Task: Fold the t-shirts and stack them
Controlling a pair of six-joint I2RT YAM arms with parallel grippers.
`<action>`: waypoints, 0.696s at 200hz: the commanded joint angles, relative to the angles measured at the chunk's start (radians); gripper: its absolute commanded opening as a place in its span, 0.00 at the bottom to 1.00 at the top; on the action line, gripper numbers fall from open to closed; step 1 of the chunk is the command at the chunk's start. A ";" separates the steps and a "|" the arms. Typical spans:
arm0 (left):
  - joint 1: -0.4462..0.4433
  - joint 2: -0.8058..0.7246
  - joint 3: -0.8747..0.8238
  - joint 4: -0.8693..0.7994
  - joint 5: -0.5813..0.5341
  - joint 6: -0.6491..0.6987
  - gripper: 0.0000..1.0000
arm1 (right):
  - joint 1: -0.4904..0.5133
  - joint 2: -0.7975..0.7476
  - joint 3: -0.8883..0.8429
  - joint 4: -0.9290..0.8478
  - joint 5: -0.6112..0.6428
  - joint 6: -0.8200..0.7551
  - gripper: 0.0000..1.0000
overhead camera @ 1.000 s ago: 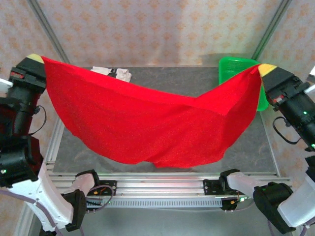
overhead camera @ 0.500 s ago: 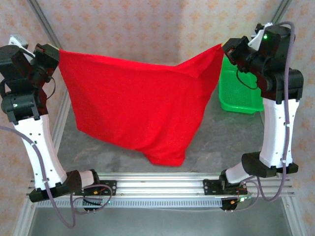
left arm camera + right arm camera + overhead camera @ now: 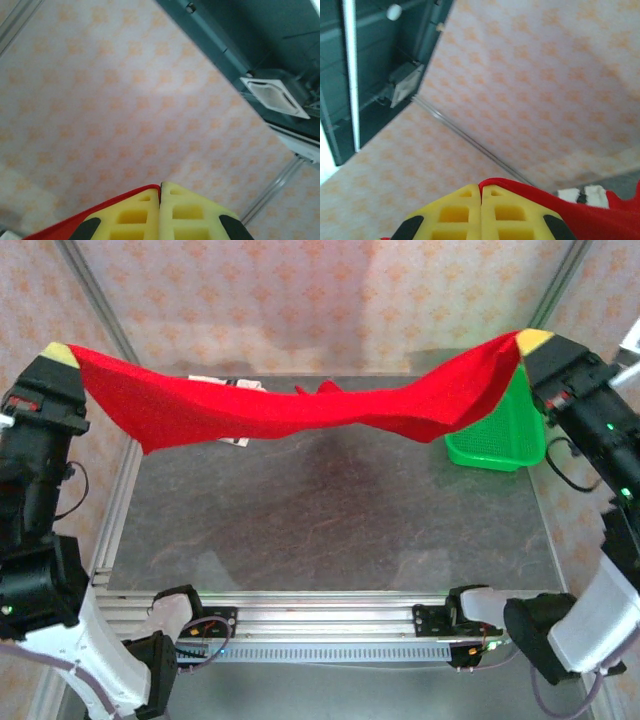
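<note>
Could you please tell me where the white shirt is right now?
The white shirt lies at the far left of the table, in the top view mostly hidden behind the raised red shirt.

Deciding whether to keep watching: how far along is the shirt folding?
Only the white shirt looks folded, nothing stacked yet. In hand: the red shirt hangs stretched aloft between the left tool and right tool, both shut on it. Left: folding it, then stacking it with the white shirt at the far edge of the table.

No legible text or labels
Black markings on the white t-shirt (image 3: pixel 594 192) at the table (image 3: pixel 330 510) far edge are too small to read
</note>
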 commanded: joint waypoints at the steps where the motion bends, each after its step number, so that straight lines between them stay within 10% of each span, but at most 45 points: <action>1: -0.004 0.009 0.083 -0.028 0.015 -0.020 0.00 | -0.007 -0.004 0.057 0.058 -0.046 0.092 0.00; 65: -0.004 0.064 0.202 -0.101 -0.018 -0.014 0.00 | 0.003 -0.007 0.098 0.071 -0.011 0.098 0.00; 139: -0.004 0.125 -0.076 0.076 -0.054 0.062 0.00 | -0.019 0.208 0.042 0.141 0.033 -0.066 0.00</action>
